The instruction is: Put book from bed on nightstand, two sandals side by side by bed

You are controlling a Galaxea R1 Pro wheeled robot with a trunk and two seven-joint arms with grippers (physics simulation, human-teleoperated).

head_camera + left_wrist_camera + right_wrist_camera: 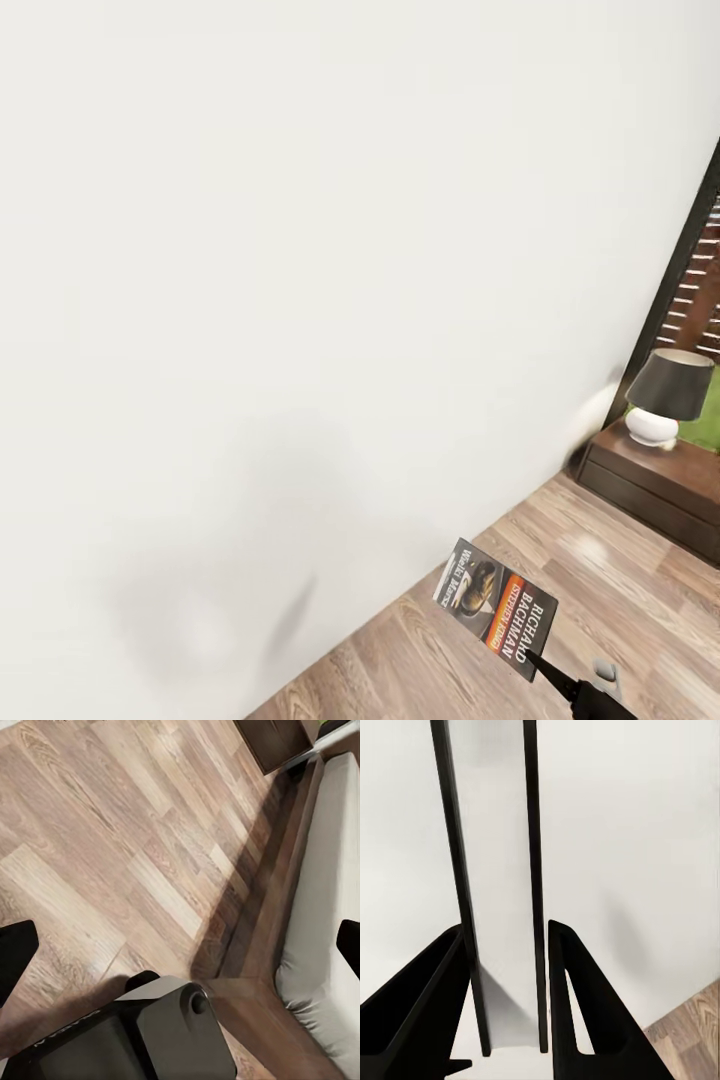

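- We see the left gripper [180,945] in its wrist view, fingers [15,952] wide apart with nothing between them, hanging above the wood floor [97,847].
- Below it, the bed [330,855]: grey mattress in a dark brown frame, its corner just beside a dark grey part of the robot [150,1035].
- Past the bed's far end, the dark brown nightstand on the floor.
- Right gripper [506,997] is clamped on the book [499,870]; in its wrist view the book shows edge-on, pale pages between two thin dark covers, a black finger [577,1012] pressed on each side.
- Head view: the book [497,608] is held up in the air by its lower corner, tilted, cover facing the camera, dark with an orange band and white lettering.
- Behind the book, a plain white wall [300,250] meets the floor.
- Right of the book and well apart from it, the nightstand [650,482], dark brown, against the wall.
- On the nightstand, a lamp [665,398] with a white base and dark shade.
- Beside the nightstand, a dark window frame [675,260], with slatted fence and grass outside.
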